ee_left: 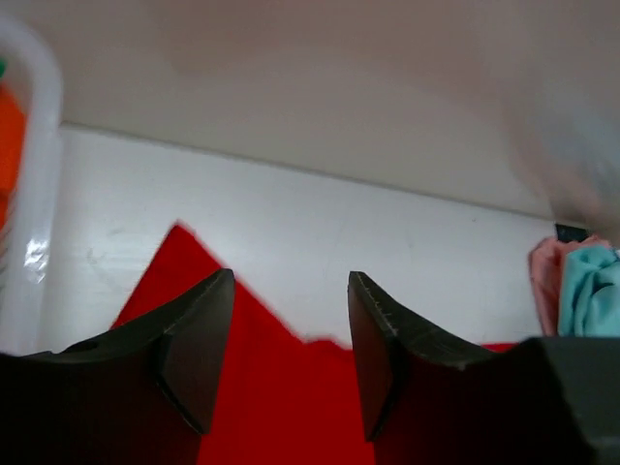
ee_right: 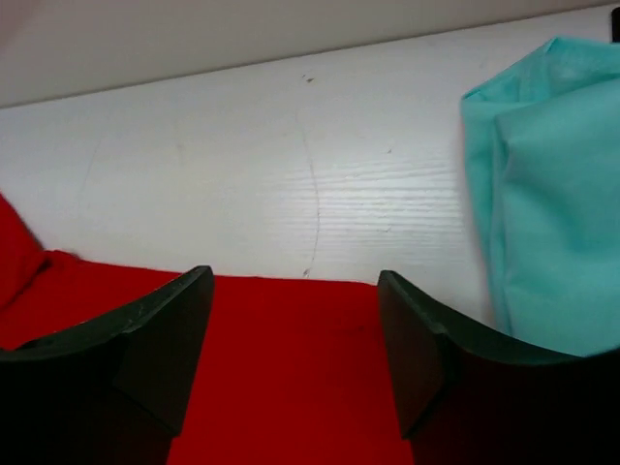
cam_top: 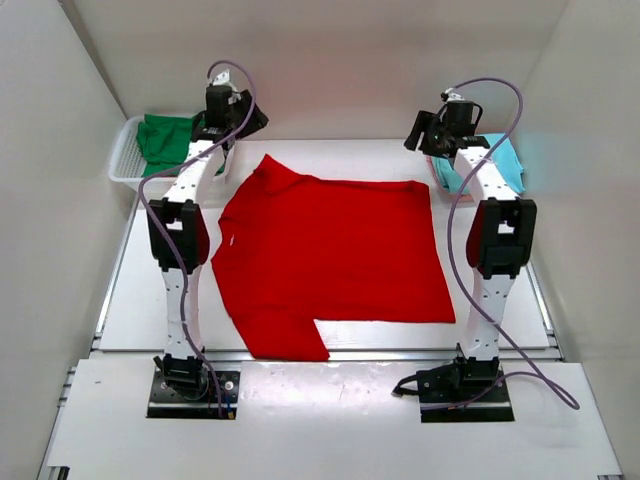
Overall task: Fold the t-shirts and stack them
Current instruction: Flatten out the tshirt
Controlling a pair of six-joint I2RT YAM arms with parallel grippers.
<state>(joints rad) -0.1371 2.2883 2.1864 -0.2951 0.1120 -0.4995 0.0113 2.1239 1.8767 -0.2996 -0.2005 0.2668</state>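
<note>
I am looking at the red t-shirt (cam_top: 330,255), which is lying spread open and mostly flat on the table (cam_top: 130,300). Every other place here I am giving from that shirt. The left gripper (ee_left: 291,286) is hanging over its far left corner, where a pointed piece of cloth is sticking out. Its jaws are parted with nothing between them. The right gripper (ee_right: 295,281) is hovering over the far right corner, likewise spread wide and empty, with the shirt's straight far edge running just under its fingertips.

The dark green t-shirt (cam_top: 165,140) is sitting bunched in the white basket (cam_top: 122,160) beyond the red shirt's far left corner. The teal t-shirt (ee_right: 542,194) is resting folded just past the far right corner, on something pink (ee_left: 544,281) that I cannot identify.

I am judging the red cloth to be light, limp and thin. It should drape and sag from wherever it is pinched, and a single layer may be slipping away from the fingers against the smooth tabletop. I am expecting the safest hold to be right at the two far corners, pressing down and pinching the hem, both sides together so the fold is coming over evenly. A one-sided lift would be dragging and skewing the whole shirt.
</note>
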